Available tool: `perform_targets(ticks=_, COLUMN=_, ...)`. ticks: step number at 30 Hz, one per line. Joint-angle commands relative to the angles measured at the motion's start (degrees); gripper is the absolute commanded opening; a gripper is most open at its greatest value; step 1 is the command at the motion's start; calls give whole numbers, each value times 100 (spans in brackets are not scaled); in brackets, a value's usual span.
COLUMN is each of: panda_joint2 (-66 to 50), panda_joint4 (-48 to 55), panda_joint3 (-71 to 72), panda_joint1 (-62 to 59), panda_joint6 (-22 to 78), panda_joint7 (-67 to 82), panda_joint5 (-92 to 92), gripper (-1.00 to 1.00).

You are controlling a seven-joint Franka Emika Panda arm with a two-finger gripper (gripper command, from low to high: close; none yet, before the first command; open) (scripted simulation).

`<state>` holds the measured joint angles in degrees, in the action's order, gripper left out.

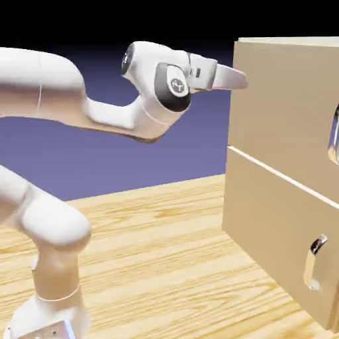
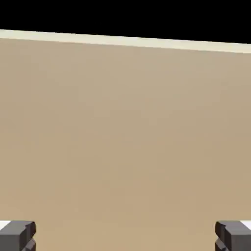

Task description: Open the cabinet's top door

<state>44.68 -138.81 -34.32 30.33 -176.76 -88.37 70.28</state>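
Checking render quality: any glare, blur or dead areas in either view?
Exterior view: sharp, black band on top, bright glints on the top door handle. Hand view: flat beige cabinet face fills it, black strip above, no handle visible; gripper fingertips crisp.

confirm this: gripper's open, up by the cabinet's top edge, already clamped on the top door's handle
Not quite. The gripper is open near the cabinet top edge, but holds nothing: the hand view shows only plain beige between its fingertips, and the exterior view shows the top door's handle far off.

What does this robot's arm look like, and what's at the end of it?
The arm is glossy white, built of thick rounded segments with bulging joints. One wrist joint bears a dark grey round cap with a small mark. No cables show. The gripper is pale, with two small dark grey fingertips.
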Motion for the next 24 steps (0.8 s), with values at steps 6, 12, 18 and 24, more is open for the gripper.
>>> perform_targets(ticks=6, panda_joint2=256, panda_joint4=472, panda_joint3=-730, panda_joint1=631, panda_joint6=-59, panda_joint7=-977, panda_joint5=1495, gripper=0)
perform_targets(ticks=12, panda_joint2=511, panda_joint4=944, panda_joint3=-1460, panda_joint1=1261, panda_joint6=-117, panda_joint7=-1953, panda_joint5=2990, gripper=0)
perform_targets(ticks=18, panda_joint2=767, panda_joint4=1416, panda_joint3=-2190, panda_joint1=1892, panda_joint6=-176, panda_joint7=-2930, panda_joint5=4486, gripper=0)
perform_targets(ticks=24, panda_joint2=1023, panda_joint4=1888, panda_joint3=-2920, panda_joint1=2523, panda_joint6=-234, panda_joint7=-3907, panda_joint5=5981, gripper=0)
